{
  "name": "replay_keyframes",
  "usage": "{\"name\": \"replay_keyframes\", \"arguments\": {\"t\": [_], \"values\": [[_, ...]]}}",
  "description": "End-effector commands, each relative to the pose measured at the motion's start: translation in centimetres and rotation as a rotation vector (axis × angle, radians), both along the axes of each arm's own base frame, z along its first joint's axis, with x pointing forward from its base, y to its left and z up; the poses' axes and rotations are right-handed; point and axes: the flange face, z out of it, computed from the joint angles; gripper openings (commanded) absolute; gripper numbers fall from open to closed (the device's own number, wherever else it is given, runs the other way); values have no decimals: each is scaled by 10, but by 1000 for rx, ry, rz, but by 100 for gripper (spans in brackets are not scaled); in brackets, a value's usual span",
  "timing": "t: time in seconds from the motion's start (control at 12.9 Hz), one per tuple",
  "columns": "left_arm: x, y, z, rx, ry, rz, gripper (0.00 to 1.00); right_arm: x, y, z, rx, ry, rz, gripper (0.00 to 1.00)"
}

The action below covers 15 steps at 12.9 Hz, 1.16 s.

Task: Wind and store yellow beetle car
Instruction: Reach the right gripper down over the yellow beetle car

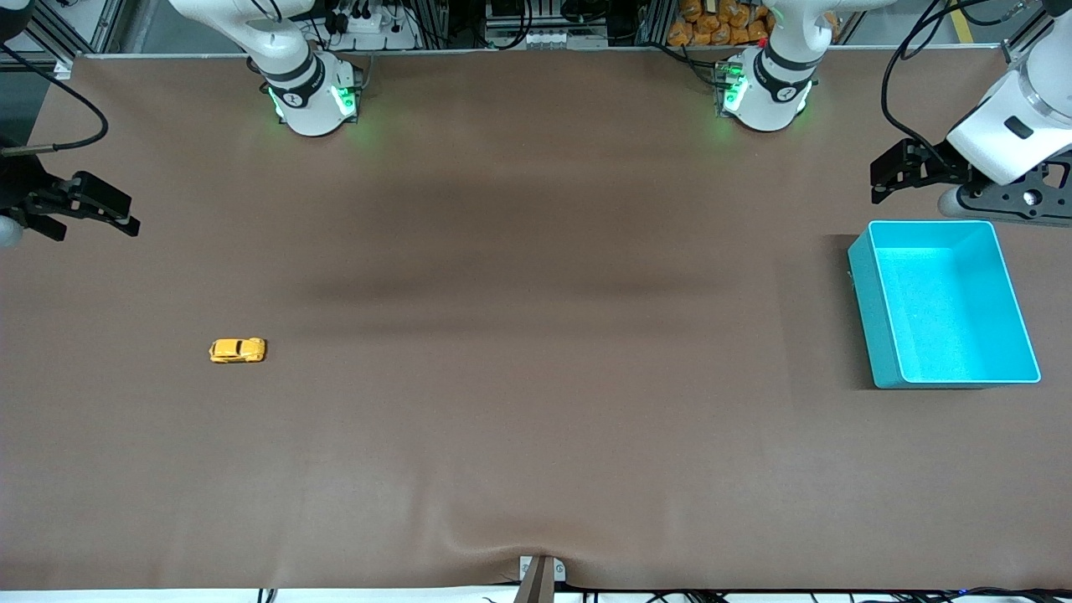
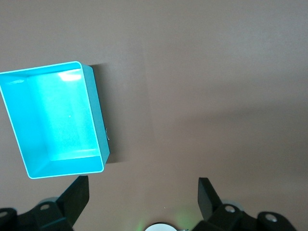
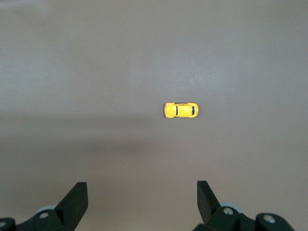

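Even, soft overhead light falls on the brown bench [image 1: 536,435], with faint broad shadow bands across its middle. The turquoise bin [image 2: 96,115] glows, with a glare patch inside and a narrow dark shadow beside it. Both wrist views look slightly soft.

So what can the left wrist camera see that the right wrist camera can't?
Only the left wrist view shows the turquoise bin, which has nothing in it, with the left end effector open above the table beside it. Only the right wrist view shows the yellow beetle car, sitting alone on the table, with the right end effector open and up in the air, not touching it. Both views share the same brown table and a pair of black fingers spread wide, holding nothing.
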Motion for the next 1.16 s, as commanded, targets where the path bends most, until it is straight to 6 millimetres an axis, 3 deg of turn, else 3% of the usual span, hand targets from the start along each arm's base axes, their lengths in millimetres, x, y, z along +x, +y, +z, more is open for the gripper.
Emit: {"name": "replay_keyframes", "arguments": {"t": [0.0, 0.47, 0.85, 1.09], "values": [[-5, 11, 4, -12, 1, 5, 100, -12, -5, 5, 3, -1, -13, 100], [-3, 13, 3, -11, 4, 10, 100, -11, -6, -1, 3, 10, -4, 100], [-5, 13, 5, -4, -2, 25, 100, -11, -4, -69, 6, 84, 13, 100], [-5, 14, 5, -4, 0, 28, 100, -9, -11, -118, 6, 61, 154, 100]]}}
